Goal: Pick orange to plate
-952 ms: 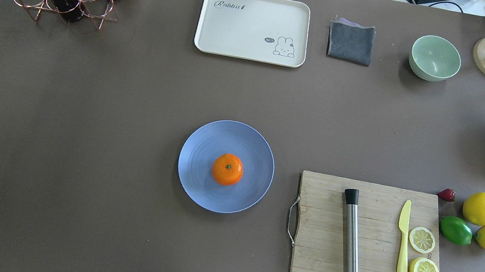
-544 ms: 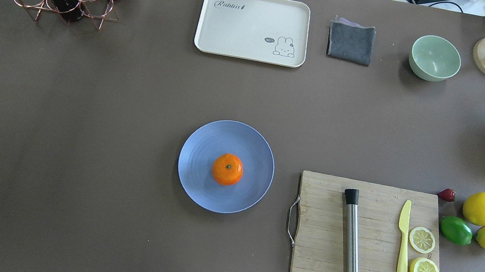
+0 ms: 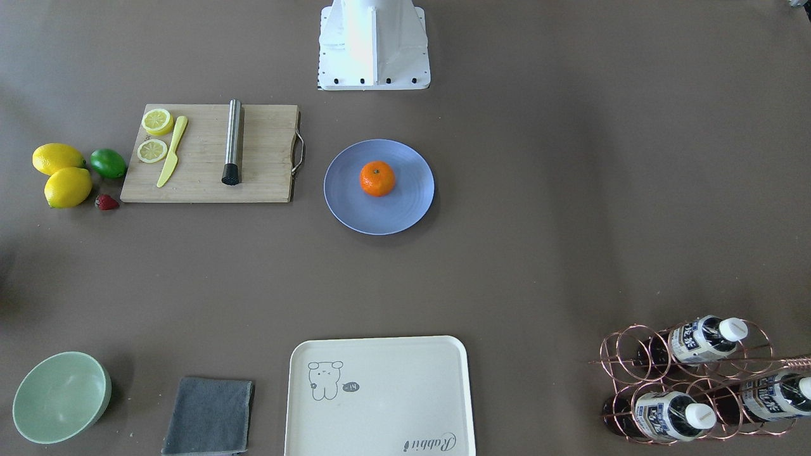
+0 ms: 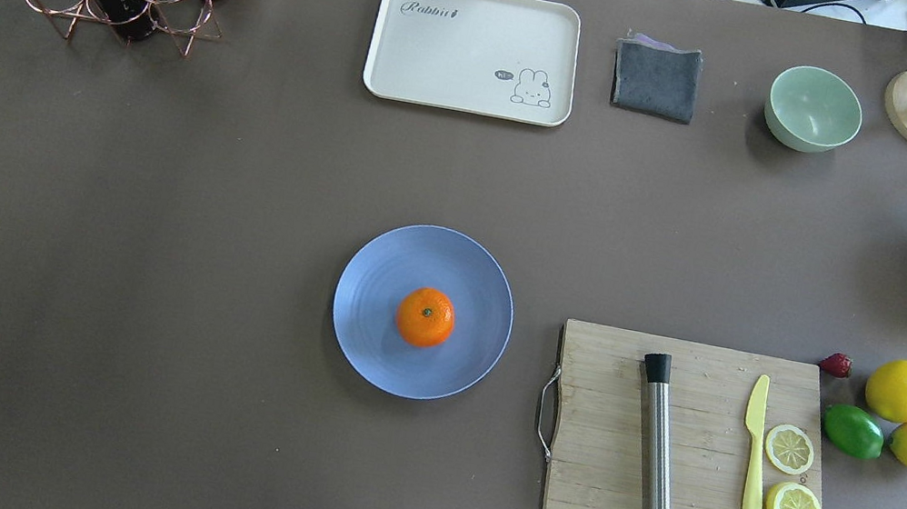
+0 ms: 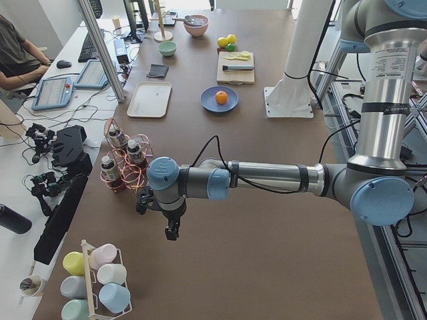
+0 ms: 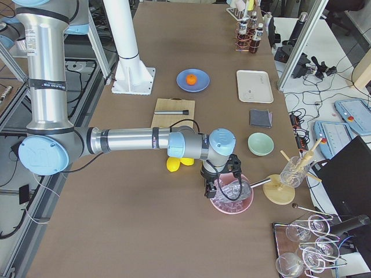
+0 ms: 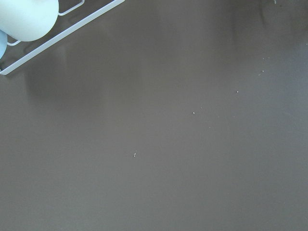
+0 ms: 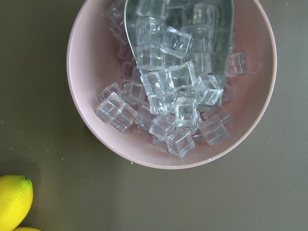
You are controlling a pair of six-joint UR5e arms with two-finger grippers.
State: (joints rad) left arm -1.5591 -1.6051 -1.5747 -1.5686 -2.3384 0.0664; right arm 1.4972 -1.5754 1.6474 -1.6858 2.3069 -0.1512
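Bright-orange against periwinkle blue, the orange sits near the middle of the plate, stem dot up, with nothing touching it. Judging by that, the placing is done and nothing of the task seems left to do. Both arms are well apart from the plate. The left tool hangs over bare worktop near the bottle rack, and the right tool hangs over a pink bowl of ice cubes. Whether either tool is released or clenched I cannot tell, since only the side views show them.
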